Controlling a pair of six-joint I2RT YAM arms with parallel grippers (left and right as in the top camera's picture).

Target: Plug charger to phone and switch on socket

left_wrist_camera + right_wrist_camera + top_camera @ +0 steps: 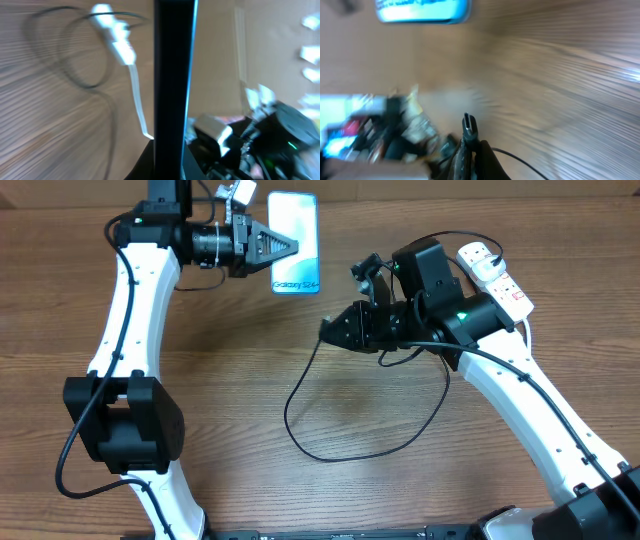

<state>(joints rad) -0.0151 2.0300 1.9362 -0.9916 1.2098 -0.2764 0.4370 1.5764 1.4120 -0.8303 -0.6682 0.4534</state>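
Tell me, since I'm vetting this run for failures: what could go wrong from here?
1. The left gripper pinches the phone only at one long edge; pushing the plug in might twist it loose.
2. The right gripper holds the charger tip well apart from the phone; its looped cable could snag.

You see the left gripper (292, 248) closed on the edge of the slim light-blue phone (298, 220); the right gripper (325, 330) pinches the thin black charger cable (300, 438) above the wooden table (240, 480).
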